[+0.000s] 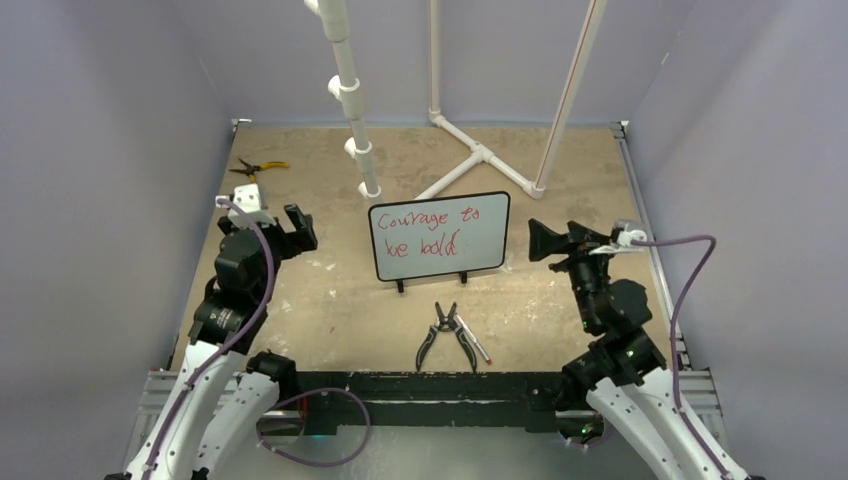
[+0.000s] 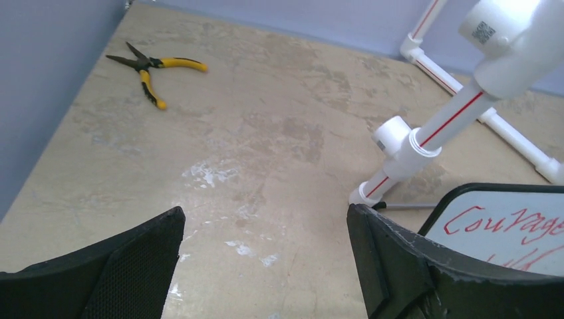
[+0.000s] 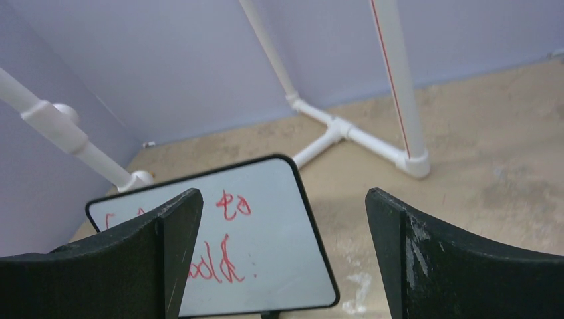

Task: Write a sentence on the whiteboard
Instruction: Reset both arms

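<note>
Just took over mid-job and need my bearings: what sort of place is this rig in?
Most likely a lab test cell for robot trials: plain lavender walls box in a scuffed tan table, a white PVC pipe frame stands at the back, and a whiteboard stands mid-table.

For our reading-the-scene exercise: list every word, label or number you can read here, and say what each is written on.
"Courage to": top line of the red handwriting on the whiteboard.
"be bold": second line, same board.
Black-and-white sticker on the white pipe fitting: too small to read.
Nothing else legible.
</note>
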### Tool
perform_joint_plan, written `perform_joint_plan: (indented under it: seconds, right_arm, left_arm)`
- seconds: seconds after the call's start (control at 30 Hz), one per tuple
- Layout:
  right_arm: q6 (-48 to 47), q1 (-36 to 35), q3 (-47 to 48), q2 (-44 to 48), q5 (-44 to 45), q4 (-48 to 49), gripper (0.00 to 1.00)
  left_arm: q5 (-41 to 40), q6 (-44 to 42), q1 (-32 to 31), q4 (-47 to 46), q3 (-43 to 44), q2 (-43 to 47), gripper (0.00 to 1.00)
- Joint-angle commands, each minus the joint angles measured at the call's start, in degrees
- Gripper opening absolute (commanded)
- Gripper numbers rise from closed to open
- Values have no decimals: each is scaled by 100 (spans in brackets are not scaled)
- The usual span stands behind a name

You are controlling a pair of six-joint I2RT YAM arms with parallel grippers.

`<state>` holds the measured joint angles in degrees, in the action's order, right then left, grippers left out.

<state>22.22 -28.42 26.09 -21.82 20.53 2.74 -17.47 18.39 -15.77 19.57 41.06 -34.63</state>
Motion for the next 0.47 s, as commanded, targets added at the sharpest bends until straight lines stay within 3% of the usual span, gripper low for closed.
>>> perform_joint_plan:
  seconds: [0.0, 0.43]
  right_arm:
    - [-789, 13, -188, 428, 209, 647, 94]
    - [-746, 12, -113, 439, 358, 490, 94]
  left_arm:
    - [-591, 55, 30, 57, 216, 193, 91]
    - [-437, -55, 30, -15, 150, 369, 92]
